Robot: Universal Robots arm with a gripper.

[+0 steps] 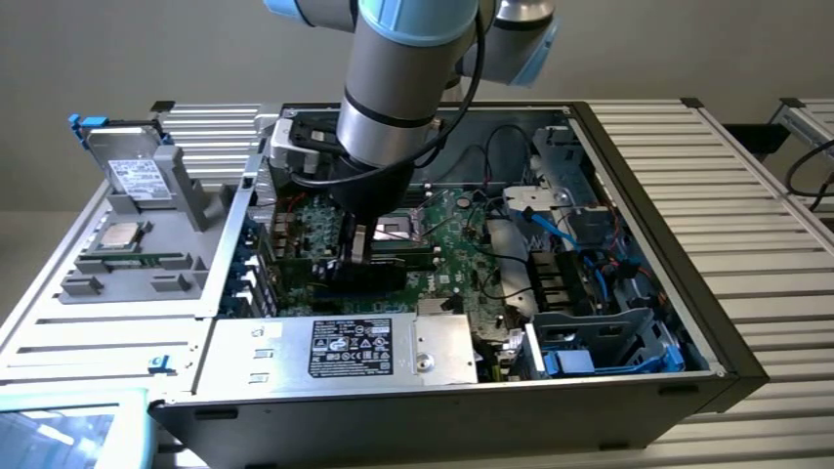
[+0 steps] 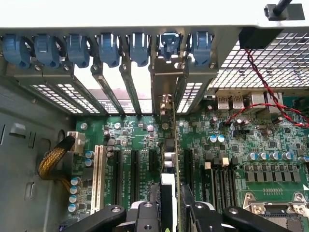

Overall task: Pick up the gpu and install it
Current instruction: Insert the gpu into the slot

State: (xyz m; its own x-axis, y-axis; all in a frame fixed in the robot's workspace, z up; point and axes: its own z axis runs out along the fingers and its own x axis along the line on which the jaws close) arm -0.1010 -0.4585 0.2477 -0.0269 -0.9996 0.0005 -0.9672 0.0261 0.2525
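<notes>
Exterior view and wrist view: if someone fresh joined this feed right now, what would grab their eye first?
First the robot arm plunging into the open computer case, its gripper low over the green motherboard. Next, the gpu standing on edge between the opening fingers, already down in an expansion slot. Then the row of blue latches along the case's rear wall.

Green motherboard, blue slot clips, silver perforated case wall, red-and-black twisted wires, black pincer.
</notes>
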